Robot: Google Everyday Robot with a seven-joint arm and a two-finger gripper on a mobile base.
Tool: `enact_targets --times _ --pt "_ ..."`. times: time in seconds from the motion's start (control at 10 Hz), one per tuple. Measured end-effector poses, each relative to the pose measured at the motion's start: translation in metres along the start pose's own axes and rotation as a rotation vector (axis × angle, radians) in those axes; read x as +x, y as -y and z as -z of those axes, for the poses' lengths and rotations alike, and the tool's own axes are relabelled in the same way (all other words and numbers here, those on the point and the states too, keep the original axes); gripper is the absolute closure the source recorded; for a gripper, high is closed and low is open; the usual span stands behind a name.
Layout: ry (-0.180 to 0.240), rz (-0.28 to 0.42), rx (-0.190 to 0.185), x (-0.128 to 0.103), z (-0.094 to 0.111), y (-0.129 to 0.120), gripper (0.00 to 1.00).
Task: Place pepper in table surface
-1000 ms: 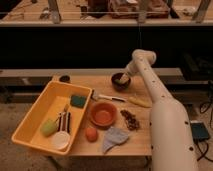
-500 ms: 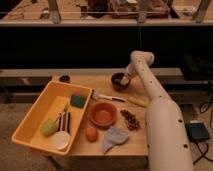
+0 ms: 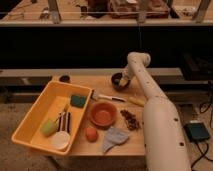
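The pepper [image 3: 123, 81] shows as a small yellowish-green piece at the dark bowl [image 3: 117, 83] near the back edge of the table surface [image 3: 132, 140]. My gripper [image 3: 121, 79] hangs at the end of the white arm [image 3: 150, 100] and is down at the bowl, right at the pepper. Whether it is touching or holding the pepper I cannot make out. The arm reaches in from the lower right and bends over the table's far side.
A yellow bin [image 3: 37, 112] at the left holds a light-green block [image 3: 48, 127], a dark green sponge [image 3: 77, 101], a white cup [image 3: 61, 141] and dark utensils. On the table lie an orange bowl [image 3: 103, 114], an orange fruit [image 3: 91, 134], a grey cloth [image 3: 115, 139], a pale-yellow pod [image 3: 136, 101] and a brush [image 3: 107, 96].
The arm's upper bend has shifted slightly left. The gripper stays at the dark bowl; nothing else on the table has moved.
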State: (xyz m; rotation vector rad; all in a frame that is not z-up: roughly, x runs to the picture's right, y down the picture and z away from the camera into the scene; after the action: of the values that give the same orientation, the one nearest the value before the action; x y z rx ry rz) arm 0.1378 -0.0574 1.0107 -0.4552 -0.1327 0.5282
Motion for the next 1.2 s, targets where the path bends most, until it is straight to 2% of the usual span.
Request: enact_targets --times 0.2,0.4,0.5,0.9,1.2 --pt "-0.005 0.007 -0.007 -0.002 -0.002 -0.002 0.69" --pt "-0.007 0.021 -0.015 -0.003 -0.004 -0.006 0.91" --pt "-0.008 0.027 -0.017 -0.003 -0.004 -0.007 0.98" --pt "-0.004 0.027 -0.019 -0.003 -0.003 -0.006 1.0" --pt "0.015 0.009 0.014 -0.002 0.023 0.013 1.0"
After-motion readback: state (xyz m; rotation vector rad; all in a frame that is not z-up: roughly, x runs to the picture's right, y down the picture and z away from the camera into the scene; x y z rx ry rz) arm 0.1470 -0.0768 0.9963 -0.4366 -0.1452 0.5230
